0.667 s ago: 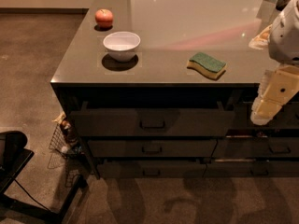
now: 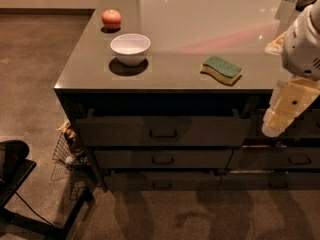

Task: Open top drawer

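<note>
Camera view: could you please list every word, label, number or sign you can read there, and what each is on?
No readable text anywhere in this view.
The apple, bowl and sponge: no lettering.
The top drawer: plain front, only a handle.
The gripper, at the right edge beside the top drawer: no label; small dark marks on the white arm above it cannot be made out.

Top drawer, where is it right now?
In the camera view, the top drawer sits directly under the countertop, below the white bowl; the gripper hangs beside its right end.
</note>
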`<state>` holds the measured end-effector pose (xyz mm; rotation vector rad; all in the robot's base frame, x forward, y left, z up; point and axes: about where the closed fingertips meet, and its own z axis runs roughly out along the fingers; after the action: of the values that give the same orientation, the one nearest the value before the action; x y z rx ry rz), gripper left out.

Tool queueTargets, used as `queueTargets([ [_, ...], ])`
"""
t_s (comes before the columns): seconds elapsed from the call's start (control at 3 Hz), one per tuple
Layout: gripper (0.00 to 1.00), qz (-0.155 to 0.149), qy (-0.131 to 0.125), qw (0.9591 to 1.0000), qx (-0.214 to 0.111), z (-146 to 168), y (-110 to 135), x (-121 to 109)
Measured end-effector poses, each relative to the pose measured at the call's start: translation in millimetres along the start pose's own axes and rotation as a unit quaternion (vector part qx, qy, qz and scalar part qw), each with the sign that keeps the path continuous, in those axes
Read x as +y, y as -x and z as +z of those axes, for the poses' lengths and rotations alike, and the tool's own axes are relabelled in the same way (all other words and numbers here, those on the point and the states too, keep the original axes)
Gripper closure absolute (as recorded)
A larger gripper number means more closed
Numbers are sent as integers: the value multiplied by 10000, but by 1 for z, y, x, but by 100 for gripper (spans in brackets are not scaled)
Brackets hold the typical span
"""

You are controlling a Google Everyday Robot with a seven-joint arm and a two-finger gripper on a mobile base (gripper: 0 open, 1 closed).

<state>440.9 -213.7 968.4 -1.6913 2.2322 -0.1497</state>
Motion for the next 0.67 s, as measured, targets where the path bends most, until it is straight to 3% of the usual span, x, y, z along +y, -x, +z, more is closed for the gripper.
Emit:
queueTargets([
  [0.33, 0, -41, -437, 9990, 116, 18, 7, 8],
  [0.67, 0, -116, -753, 9970, 164, 61, 19, 14],
])
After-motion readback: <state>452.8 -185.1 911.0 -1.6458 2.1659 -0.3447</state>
